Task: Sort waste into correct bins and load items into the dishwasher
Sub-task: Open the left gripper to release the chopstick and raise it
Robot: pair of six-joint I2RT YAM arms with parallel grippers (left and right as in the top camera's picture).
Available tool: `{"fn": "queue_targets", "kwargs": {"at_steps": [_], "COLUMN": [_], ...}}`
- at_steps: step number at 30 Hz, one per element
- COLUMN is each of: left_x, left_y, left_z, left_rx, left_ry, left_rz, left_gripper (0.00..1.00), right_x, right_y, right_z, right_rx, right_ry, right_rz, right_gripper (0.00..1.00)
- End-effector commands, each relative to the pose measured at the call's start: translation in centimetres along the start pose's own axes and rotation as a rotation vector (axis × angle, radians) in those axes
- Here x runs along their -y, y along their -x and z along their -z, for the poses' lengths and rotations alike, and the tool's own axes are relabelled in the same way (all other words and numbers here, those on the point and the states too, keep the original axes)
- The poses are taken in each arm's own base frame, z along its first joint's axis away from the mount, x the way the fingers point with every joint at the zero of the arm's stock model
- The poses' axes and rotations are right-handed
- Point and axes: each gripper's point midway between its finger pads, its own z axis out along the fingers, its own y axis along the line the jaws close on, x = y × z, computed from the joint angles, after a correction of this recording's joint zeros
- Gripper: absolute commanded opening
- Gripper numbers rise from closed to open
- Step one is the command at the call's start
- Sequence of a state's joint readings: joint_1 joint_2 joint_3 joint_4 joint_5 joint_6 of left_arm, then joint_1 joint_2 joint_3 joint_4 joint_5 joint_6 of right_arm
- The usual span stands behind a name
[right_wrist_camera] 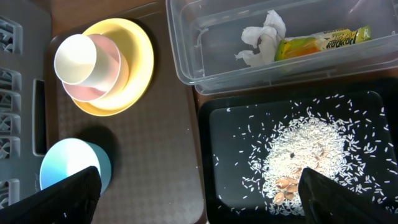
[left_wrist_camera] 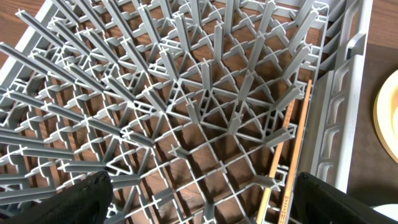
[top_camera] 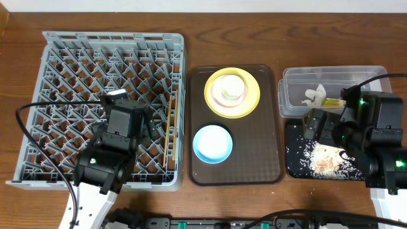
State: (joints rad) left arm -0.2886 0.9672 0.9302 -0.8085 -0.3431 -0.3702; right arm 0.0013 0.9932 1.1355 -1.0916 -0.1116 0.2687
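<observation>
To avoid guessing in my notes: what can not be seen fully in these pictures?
Overhead: the right arm covers part of the black tray.
Left wrist: the bottom edge cuts off the chopsticks.
Right wrist: an end effector finger hides part of the blue bowl.

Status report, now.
Left gripper open over grey pegged plastic rack; right gripper open over shallow black tray. Thin wooden chopsticks in rack. Round yellow plate, light blue bowl on brown tray; small cream cup atop plate.
</observation>
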Motion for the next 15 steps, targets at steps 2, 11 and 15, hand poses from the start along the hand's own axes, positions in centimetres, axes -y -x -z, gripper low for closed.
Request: {"fn": "queue_targets", "kwargs": {"at_steps": [2,11,15], "left_x": [-0.24,-0.24,-0.23], "left_y": [0.68,0.68,0.68], "left_z": [0.34,0.34,0.34], "left_rx": [0.017,0.017,0.018], "left_ry": [0.009,0.009,0.009], "left_rz": [0.018,0.018,0.018], "left_gripper": [0.94,0.94,0.94], "right_x": [0.21,0.21,0.21], "right_y": [-0.16,-0.16,-0.16], "right_z": [-0.11,-0.11,-0.11], "right_rx": [-0.004,-0.004,-0.004], "right_ry": [-0.011,-0.011,-0.011], "right_rz": [-0.012,-0.012,-0.012], "right_gripper": [0.99,0.99,0.99]}}
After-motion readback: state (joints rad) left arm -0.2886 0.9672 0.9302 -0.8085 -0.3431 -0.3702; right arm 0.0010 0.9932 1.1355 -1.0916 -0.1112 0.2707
